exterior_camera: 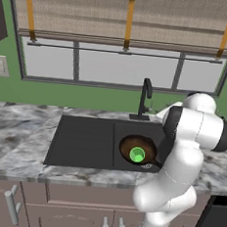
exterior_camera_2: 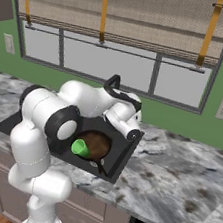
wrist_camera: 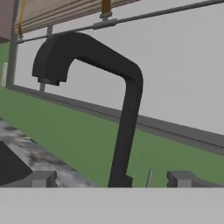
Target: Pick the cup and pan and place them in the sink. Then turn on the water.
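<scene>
Hand view looks level along the gripper (wrist_camera: 111, 178) at the faucet (wrist_camera: 124, 118), whose black stem rises close ahead between the two finger tips (wrist_camera: 43, 178), its spout arching over to the upper left; the fingers stand wide apart with nothing between them, and the stem's base sits roughly midway in the gap. Whether either tip touches the faucet cannot be told. From the left base view the white arm rises at the lower right, bends at a dark-banded elbow over the right end of the sink (exterior_camera: 83, 142) and reaches back toward the window, so its forearm hides the sink's right rim. From the right base view the wrist curls in front of the faucet (exterior_camera_2: 113, 83), just above the back edge of the counter (exterior_camera_2: 185, 170). The pan (exterior_camera: 134, 146) lies in the basin with its handle pointing to the front right, and the cup (exterior_camera: 137, 154) lies inside the pan, tipped on its side. No water runs from the spout. Left of the pan, the sink's flat drainboard lies open, and the marble counter stretches bare on both sides of the sink. Behind the faucet only a narrow green sill separates it from the window frame (exterior_camera: 124, 70).
</scene>
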You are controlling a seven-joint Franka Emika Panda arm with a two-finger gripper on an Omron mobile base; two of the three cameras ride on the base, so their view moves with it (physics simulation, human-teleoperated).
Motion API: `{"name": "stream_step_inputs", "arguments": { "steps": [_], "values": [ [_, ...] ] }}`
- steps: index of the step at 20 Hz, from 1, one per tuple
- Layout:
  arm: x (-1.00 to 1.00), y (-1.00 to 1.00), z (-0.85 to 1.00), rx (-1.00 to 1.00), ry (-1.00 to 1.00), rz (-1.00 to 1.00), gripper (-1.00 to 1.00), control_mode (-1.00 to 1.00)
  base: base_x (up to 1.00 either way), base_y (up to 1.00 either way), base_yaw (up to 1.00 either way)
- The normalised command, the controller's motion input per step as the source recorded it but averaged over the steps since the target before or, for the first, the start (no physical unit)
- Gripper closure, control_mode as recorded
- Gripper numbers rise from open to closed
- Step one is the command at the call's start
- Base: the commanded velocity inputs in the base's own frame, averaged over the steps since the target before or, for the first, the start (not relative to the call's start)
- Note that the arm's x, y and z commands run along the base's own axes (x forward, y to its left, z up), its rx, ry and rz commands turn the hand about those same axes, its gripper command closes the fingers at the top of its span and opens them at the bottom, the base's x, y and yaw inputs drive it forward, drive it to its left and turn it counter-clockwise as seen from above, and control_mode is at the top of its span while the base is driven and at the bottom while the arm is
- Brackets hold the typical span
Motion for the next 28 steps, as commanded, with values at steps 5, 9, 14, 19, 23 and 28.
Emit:
{"name": "stream_step_inputs", "arguments": {
  "steps": [5,9,14,19,23,28],
  "values": [
    [0.23,0.00,-0.06,0.01,0.00,0.00,-1.00,-1.00,0.00,0.00,0.00],
    [0.29,0.00,-0.15,0.01,0.00,-0.01,-1.00,-1.00,0.00,0.00,0.00],
    [0.24,0.00,-0.15,0.05,0.00,-0.04,-1.00,-1.00,0.00,0.00,0.00],
    [0.24,0.00,-0.20,0.05,0.00,-0.07,-1.00,-1.00,0.00,0.00,0.00],
    [0.35,0.00,-0.23,0.07,0.00,-0.06,-1.00,-1.00,0.00,0.00,0.00],
    [0.23,0.00,-0.17,0.08,0.00,-0.04,-1.00,-1.00,0.00,0.00,0.00]
  ]
}}
